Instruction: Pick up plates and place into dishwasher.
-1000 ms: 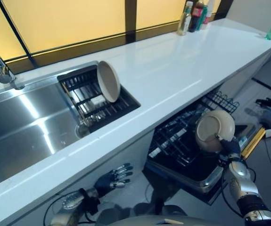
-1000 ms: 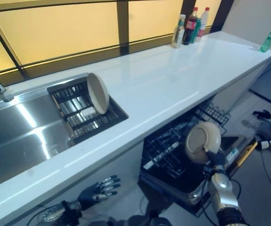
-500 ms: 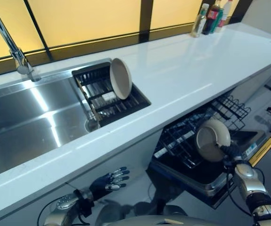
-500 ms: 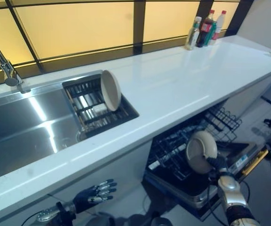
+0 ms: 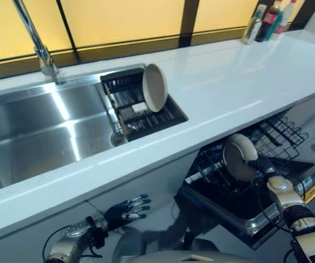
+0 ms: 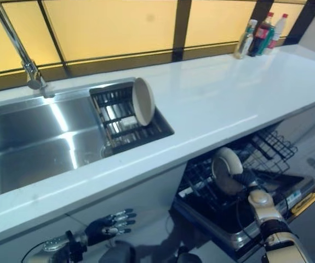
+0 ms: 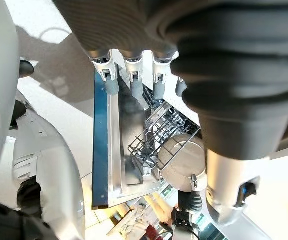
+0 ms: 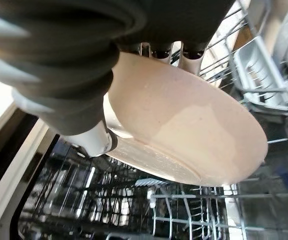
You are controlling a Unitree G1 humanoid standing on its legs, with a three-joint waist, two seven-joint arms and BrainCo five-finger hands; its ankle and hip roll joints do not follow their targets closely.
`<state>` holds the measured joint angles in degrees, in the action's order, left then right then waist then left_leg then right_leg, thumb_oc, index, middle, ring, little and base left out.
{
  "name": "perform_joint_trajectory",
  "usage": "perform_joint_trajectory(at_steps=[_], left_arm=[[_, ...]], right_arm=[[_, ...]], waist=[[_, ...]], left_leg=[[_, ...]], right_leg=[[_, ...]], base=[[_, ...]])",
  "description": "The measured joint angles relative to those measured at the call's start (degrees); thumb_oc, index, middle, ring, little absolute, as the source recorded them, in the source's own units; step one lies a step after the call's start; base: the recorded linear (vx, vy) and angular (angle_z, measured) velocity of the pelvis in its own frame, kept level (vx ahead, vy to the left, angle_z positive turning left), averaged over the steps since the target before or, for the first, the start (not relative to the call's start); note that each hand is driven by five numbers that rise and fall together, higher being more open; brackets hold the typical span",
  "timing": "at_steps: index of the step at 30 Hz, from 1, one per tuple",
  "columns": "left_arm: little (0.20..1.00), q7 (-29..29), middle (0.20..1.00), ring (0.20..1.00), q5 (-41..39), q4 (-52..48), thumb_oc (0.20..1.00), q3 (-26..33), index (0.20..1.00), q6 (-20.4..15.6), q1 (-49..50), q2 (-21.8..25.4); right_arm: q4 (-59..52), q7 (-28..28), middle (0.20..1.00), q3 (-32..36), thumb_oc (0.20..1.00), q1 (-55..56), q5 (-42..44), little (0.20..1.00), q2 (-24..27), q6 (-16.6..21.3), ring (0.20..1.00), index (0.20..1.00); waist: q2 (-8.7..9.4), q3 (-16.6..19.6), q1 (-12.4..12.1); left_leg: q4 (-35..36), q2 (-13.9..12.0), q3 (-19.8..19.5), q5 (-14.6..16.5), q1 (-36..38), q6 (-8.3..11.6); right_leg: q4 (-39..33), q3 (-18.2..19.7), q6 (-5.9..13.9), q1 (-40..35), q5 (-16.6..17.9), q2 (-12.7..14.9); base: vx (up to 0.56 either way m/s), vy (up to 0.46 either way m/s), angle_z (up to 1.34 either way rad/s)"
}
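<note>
My right hand (image 5: pixel 262 164) is shut on a beige plate (image 5: pixel 238 158), holding it on edge just over the dishwasher's pulled-out black wire rack (image 5: pixel 223 181) under the counter. In the right wrist view the thumb (image 8: pixel 96 142) and fingers pinch the plate (image 8: pixel 194 135) above the rack's tines (image 8: pixel 184 220). A second beige plate (image 5: pixel 155 87) stands on edge in the black drying rack (image 5: pixel 138 107) at the sink's right end. My left hand (image 5: pixel 125 208) hangs open low below the counter front.
A steel sink (image 5: pixel 31 137) with a tall tap (image 5: pixel 39 52) lies on the left. The white counter (image 5: pixel 239 82) runs to the right, with bottles (image 5: pixel 267 22) at its far end. The open dishwasher door (image 5: pixel 245 219) juts out beneath the rack.
The camera has swung left, shifting the whole scene right. My right hand has carried the plate down and in toward the dishwasher rack. The left hand has shifted a little sideways.
</note>
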<state>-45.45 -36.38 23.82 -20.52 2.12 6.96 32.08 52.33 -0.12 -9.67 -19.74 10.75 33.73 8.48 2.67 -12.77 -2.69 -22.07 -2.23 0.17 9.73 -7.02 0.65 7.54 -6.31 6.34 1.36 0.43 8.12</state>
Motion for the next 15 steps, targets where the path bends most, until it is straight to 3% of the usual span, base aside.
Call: perform_joint_trajectory(at_steps=[7, 15], left_arm=[[1.000, 0.0, 1.000, 1.000, -2.0, -0.2, 1.000, -0.9, 1.000, 1.0, -3.4, 0.7], [1.000, 0.0, 1.000, 1.000, -3.2, -0.2, 1.000, -2.3, 1.000, 1.1, -4.2, 0.9]], right_arm=[[8.0, -0.6, 0.200, -2.5, 0.200, -8.0, -5.1, 0.200, 1.3, -0.1, 0.200, 0.200], [11.7, -1.3, 0.200, -4.6, 0.200, -11.3, -10.7, 0.200, 1.5, -3.5, 0.200, 0.200]], waist=[[-0.88, -2.1, -1.4], [-2.25, -3.4, -1.7]], left_leg=[[-2.4, -0.5, 0.2, 0.2, -2.7, -0.17], [-2.6, -0.4, 0.0, 0.4, -2.8, -0.19]], right_leg=[[0.8, -0.6, 0.12, 1.6, 0.5, 0.0], [0.7, -1.0, -0.10, 1.3, 0.6, 0.0]], base=[[-0.02, -0.043, 0.07], [0.00, -0.007, 0.01]])
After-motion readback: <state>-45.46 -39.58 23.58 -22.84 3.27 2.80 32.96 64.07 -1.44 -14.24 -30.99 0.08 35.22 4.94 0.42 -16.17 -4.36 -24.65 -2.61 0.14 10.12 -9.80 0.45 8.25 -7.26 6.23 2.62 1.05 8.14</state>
